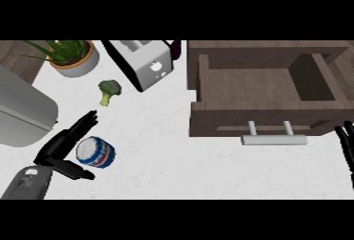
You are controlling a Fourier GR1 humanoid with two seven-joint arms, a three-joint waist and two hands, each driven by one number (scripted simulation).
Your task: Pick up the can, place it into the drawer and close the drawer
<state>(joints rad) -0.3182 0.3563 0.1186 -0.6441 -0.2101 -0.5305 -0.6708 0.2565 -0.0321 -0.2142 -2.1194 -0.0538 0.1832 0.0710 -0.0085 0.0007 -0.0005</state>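
Fingers [81, 123] and thumb of the left hand [62, 150] spread wide, flanking the blue-and-white can [95, 152] standing on the counter [194, 164]; label unreadable. Drawer [262, 89] open. Right hand [346, 143] rests at the edge, fingers straight.

The drawer [266, 89] at upper right looks like dark matt wood with a brushed metal handle [273, 139]. The counter [173, 159] is smooth pale stone. The toaster [142, 61] appears glossy metal, and the can [95, 152] carries a shiny printed label.
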